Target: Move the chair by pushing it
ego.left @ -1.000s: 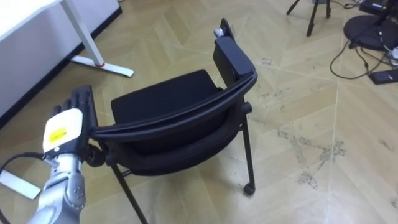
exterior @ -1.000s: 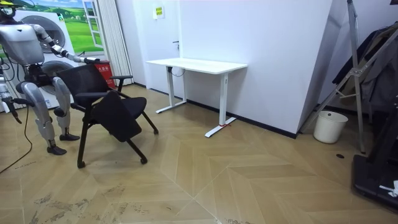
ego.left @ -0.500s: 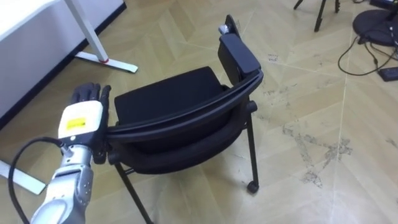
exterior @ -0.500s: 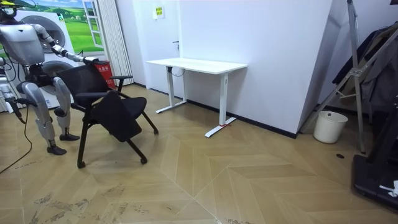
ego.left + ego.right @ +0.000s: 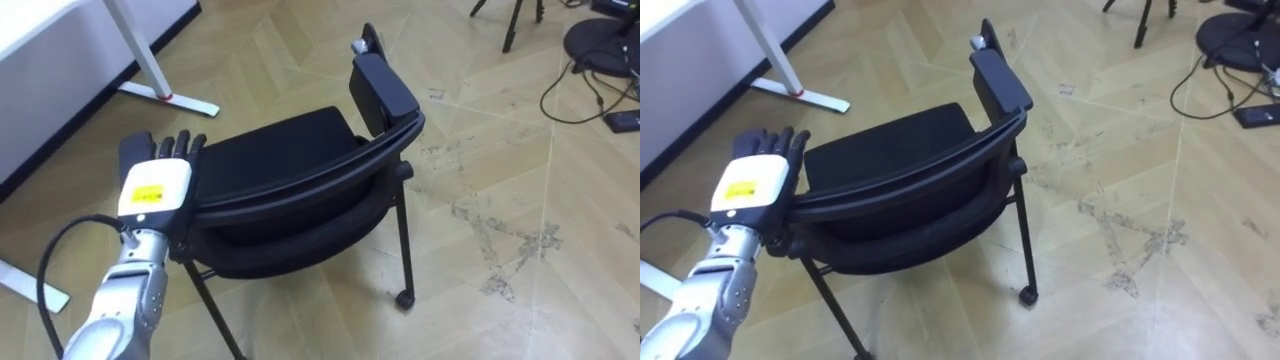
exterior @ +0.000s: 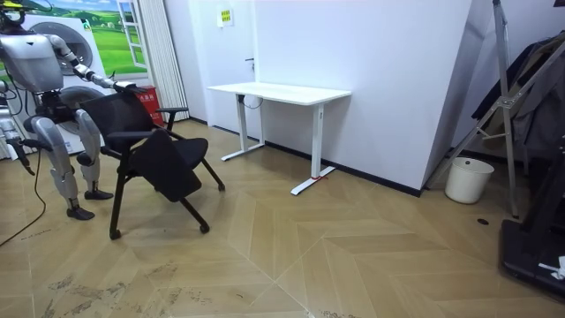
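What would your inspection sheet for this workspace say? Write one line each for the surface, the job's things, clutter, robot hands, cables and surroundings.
Surface: wooden parquet floor, with scuff marks to the chair's right.
Job's things: black chair, standing on its legs, backrest toward the robot.
Clutter: tripod legs and a round dark base on the floor beyond the chair.
Robot hands: left robot hand open, fingers straight, at the backrest's left end.
Cables: dark cables loose on the floor at far right.
Surroundings: white desk against the wall; white bin further along.
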